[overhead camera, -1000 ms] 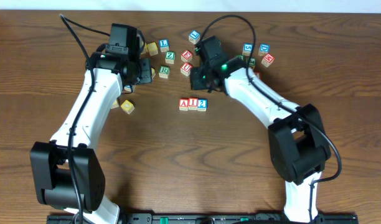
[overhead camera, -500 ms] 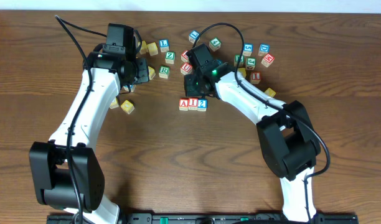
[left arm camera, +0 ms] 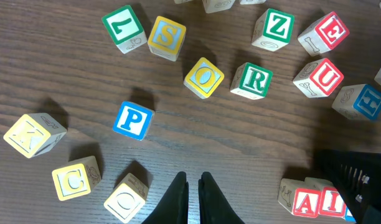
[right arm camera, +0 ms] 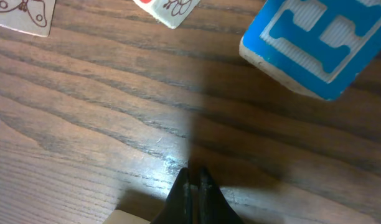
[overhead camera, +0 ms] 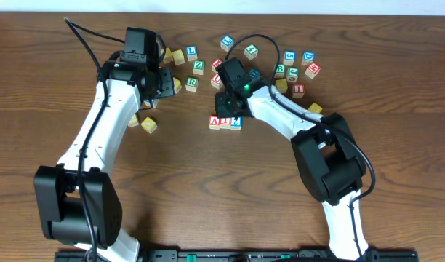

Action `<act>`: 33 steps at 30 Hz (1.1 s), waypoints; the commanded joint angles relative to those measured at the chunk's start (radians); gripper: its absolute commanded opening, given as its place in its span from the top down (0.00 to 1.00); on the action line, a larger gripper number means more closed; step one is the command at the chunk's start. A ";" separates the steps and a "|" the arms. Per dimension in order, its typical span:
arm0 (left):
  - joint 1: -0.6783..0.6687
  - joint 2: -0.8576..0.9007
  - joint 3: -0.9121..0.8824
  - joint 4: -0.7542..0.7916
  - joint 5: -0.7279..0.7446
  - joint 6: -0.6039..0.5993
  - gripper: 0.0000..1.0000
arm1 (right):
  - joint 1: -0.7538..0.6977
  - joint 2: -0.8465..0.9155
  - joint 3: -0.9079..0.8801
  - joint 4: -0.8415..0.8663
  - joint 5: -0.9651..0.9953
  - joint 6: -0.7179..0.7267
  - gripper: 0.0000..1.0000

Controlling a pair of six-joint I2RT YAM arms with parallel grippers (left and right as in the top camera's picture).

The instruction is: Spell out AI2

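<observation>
Right gripper [right arm camera: 192, 177] swung left, fingers together, partly covering A-I-2 row [overhead camera: 225, 123].

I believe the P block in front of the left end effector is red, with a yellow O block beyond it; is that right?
No: the left wrist view shows the P block is blue, not red; the yellow O block is beyond it.

The work surface is a wooden table [overhead camera: 208, 189] with a dark brown finish and a pronounced grain running left to right; it fills nearly the whole overhead view. A narrow pale strip [overhead camera: 295, 3] shows beyond the far edge of the table; what it is cannot be determined. Lighting is diffuse and comes from above, leaving soft shadows. The right wrist view shows a faint bright highlight [right arm camera: 172, 163] on the varnished wood.
</observation>
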 commanded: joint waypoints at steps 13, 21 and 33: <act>0.003 0.006 0.002 -0.003 -0.016 -0.009 0.92 | 0.013 0.002 0.011 -0.015 -0.011 0.010 0.99; 0.003 0.006 0.001 -0.003 -0.016 -0.009 0.92 | 0.012 0.002 0.011 -0.023 -0.011 0.010 0.99; 0.010 -0.034 0.038 0.009 -0.016 -0.009 0.92 | -0.068 -0.107 0.119 -0.042 -0.002 -0.047 0.89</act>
